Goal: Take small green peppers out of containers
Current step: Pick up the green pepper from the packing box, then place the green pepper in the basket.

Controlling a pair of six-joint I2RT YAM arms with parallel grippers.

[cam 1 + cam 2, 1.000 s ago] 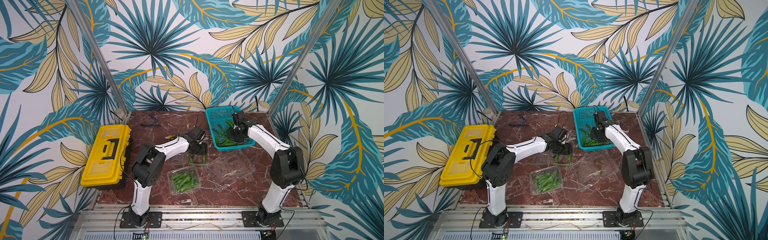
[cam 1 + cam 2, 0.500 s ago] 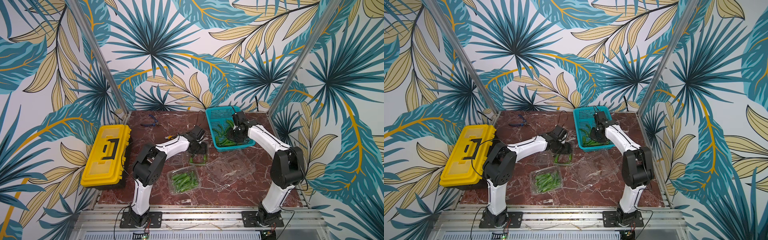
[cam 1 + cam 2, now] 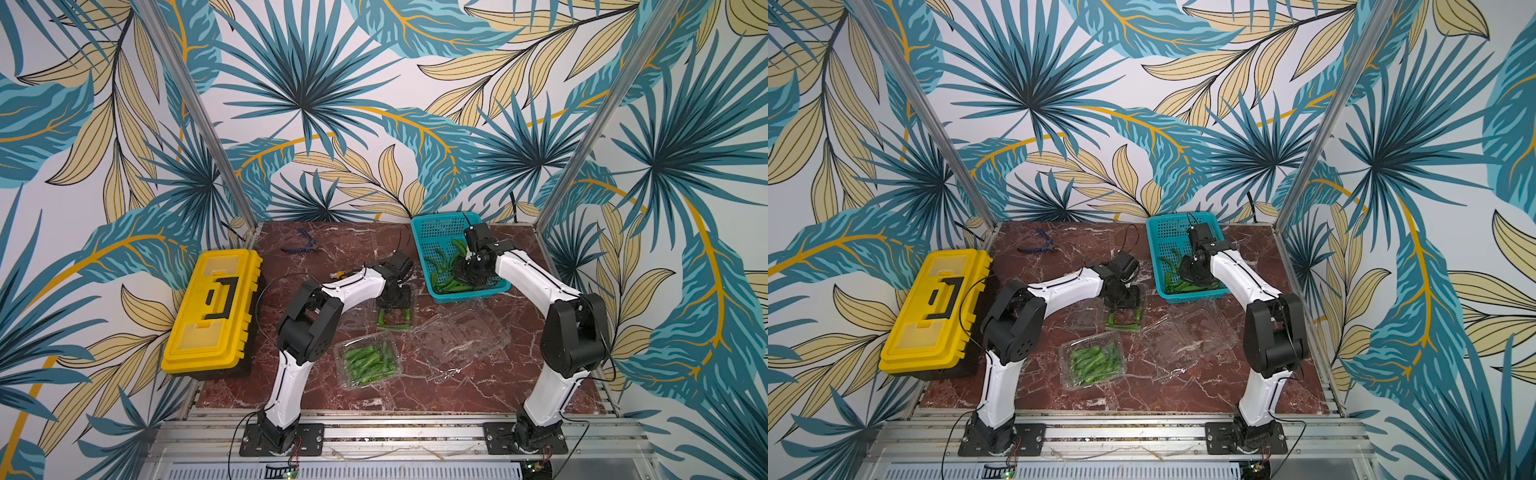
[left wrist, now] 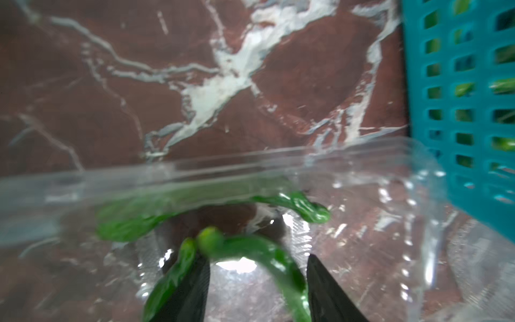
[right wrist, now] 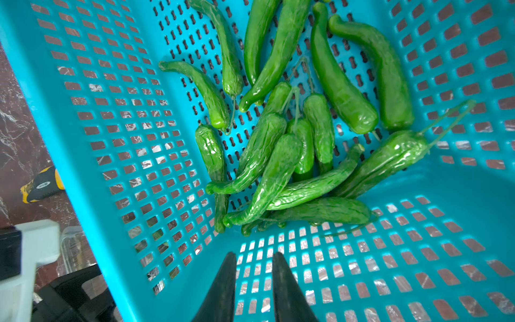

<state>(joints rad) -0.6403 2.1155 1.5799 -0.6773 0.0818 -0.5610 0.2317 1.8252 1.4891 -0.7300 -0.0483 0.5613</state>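
Hardly anything has shifted since a second ago: the right arm keeps its place, and the left arm's elbow has moved a little to the right. At mid-frame in both top views, the left pincer [image 4: 255,260] reaches down into an open clear container [image 4: 278,164]. Its jaws stand about half apart. One curved small green pepper [image 4: 259,251] lies in the gap, not visibly clamped, and a second pepper [image 4: 170,278] lies just outside one finger. Right of centre, the right pincer [image 5: 253,258] hangs inside the teal basket [image 5: 111,139], jaws nearly together and empty, with a heap of peppers [image 5: 278,156] just ahead of it. Below centre a full container [image 3: 343,376] sits on the worktop [image 3: 353,249], and an empty open container [image 3: 457,340] lies to its right. At left stands the yellow toolbox [image 3: 212,307].
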